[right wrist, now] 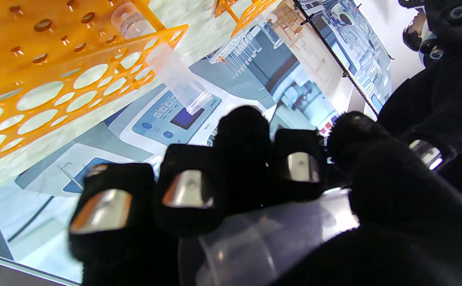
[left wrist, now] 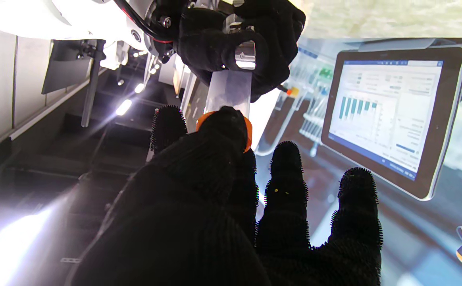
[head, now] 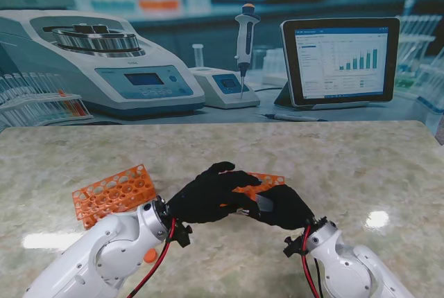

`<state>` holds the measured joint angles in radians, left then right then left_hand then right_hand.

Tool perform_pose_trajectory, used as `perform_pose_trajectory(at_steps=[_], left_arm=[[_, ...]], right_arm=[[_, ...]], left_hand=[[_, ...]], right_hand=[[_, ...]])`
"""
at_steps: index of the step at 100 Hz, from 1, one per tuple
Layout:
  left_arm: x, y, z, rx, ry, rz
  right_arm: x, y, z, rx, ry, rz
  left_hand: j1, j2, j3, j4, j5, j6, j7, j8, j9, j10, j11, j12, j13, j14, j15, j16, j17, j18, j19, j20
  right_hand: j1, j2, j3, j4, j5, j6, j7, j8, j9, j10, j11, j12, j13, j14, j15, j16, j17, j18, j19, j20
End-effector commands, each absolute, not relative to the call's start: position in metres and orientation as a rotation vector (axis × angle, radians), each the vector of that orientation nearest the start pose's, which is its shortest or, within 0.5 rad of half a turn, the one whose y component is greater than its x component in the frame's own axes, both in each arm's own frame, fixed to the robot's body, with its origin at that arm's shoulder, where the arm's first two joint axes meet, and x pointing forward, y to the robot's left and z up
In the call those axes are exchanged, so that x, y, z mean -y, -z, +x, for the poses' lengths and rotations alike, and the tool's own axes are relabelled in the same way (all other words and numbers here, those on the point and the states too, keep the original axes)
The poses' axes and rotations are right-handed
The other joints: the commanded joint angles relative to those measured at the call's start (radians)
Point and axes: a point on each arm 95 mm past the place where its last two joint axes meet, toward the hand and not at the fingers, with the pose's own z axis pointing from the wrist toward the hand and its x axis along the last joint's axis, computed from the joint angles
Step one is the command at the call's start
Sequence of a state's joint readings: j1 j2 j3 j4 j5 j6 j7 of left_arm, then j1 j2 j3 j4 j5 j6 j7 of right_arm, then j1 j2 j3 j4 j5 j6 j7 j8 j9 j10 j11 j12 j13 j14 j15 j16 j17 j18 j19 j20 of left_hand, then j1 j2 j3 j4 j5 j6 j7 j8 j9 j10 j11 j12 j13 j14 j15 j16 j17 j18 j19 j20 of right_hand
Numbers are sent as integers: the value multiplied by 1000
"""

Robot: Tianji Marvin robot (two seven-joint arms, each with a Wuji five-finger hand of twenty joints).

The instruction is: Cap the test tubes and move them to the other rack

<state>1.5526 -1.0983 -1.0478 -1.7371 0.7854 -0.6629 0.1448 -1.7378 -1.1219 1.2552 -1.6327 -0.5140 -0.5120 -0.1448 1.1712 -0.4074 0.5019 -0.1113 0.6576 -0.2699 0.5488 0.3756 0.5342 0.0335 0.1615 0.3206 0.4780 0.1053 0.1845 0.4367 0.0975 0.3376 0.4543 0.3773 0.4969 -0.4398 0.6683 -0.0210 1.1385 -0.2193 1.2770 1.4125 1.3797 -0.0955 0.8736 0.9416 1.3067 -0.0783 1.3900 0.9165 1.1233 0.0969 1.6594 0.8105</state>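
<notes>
L hand (head: 208, 194): finger touching orange cap (left wrist: 248, 131), at tube mouth.
R hand (head: 281, 206): wrapped round clear tube (left wrist: 230, 89), touching L hand.
Rack (head: 114, 192): just left of L hand.

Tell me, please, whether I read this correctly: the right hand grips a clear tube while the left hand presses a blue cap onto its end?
Not quite: the cap is orange, as the left wrist view shows. The right hand does grip the clear tube, with the left hand at its end.

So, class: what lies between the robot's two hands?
In the left wrist view, a clear test tube spans from right hand to left hand, orange cap at the left.
</notes>
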Motion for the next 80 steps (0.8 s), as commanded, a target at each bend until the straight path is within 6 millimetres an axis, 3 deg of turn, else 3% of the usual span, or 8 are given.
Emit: perform_pose_trajectory(at_steps=[1, 21, 35, 63, 67, 71, 80], left_arm=[[112, 264, 330, -1661, 2463, -695], [110, 262, 328, -1671, 2462, -694], [109, 259, 324, -1669, 2478, -698], [114, 256, 324, -1683, 2502, -725], [116, 256, 325, -1685, 2504, -734], [117, 255, 326, -1686, 2505, -742], [119, 256, 329, -1692, 2501, -760]], right_arm=[[-25, 332, 335, 1398, 2560, -1572], [-25, 332, 335, 1398, 2559, -1572], [-25, 332, 335, 1398, 2557, -1572], [-26, 332, 335, 1397, 2556, -1571], [-26, 332, 335, 1396, 2557, -1571], [-25, 332, 335, 1396, 2558, -1570], [-25, 332, 335, 1394, 2560, -1571]], left_hand=[[103, 36, 76, 60, 12, -43, 15, 0, 1, -36, -13, -26, -26, -15, -20, -12, -7, 0, 17, -19], [69, 54, 40, 59, 10, -28, 3, -13, -4, -32, -15, -27, -35, -11, -24, -13, -13, 0, 10, -19], [42, 103, -133, 96, 11, -1, -30, -43, -2, -21, -22, -27, -37, 3, -28, -15, -13, 4, -4, -12], [-70, 106, -261, 85, -4, 39, -81, -71, -5, -6, -27, -21, -27, 28, -26, -14, -10, 16, -12, -6], [-76, 104, -272, 83, -5, 43, -85, -75, -4, -4, -26, -20, -25, 28, -24, -13, -10, 16, -12, -6], [-56, 114, -344, 96, -5, 50, -89, -82, -4, -3, -28, -9, -23, 29, -24, -5, -7, 17, -16, 4], [-63, 115, -355, 97, -10, 56, -96, -87, -1, -2, -26, -7, -15, 31, -18, -1, 0, 17, -12, 8]], right_hand=[[22, 76, 20, -9, 54, -14, 0, 17, 15, 5, 1, 3, 14, -58, 111, 32, 15, 8, 28, 4], [22, 77, 20, -9, 53, -14, 0, 17, 14, 5, 1, 3, 14, -58, 111, 32, 15, 8, 28, 4], [22, 77, 19, -9, 53, -14, 0, 17, 14, 0, 1, 3, 14, -58, 111, 31, 15, 8, 27, 4], [22, 77, 20, -9, 53, -15, 0, 18, 15, 6, 1, 3, 14, -57, 111, 31, 15, 8, 27, 4], [22, 77, 20, -9, 53, -15, 0, 18, 15, 6, 1, 3, 14, -57, 111, 31, 15, 8, 27, 4], [22, 77, 20, -9, 53, -15, -1, 18, 16, 3, 2, 3, 14, -57, 111, 31, 15, 8, 27, 4], [22, 76, 19, -9, 52, -18, -2, 18, 15, 4, 1, 3, 14, -57, 111, 31, 15, 8, 27, 4]])
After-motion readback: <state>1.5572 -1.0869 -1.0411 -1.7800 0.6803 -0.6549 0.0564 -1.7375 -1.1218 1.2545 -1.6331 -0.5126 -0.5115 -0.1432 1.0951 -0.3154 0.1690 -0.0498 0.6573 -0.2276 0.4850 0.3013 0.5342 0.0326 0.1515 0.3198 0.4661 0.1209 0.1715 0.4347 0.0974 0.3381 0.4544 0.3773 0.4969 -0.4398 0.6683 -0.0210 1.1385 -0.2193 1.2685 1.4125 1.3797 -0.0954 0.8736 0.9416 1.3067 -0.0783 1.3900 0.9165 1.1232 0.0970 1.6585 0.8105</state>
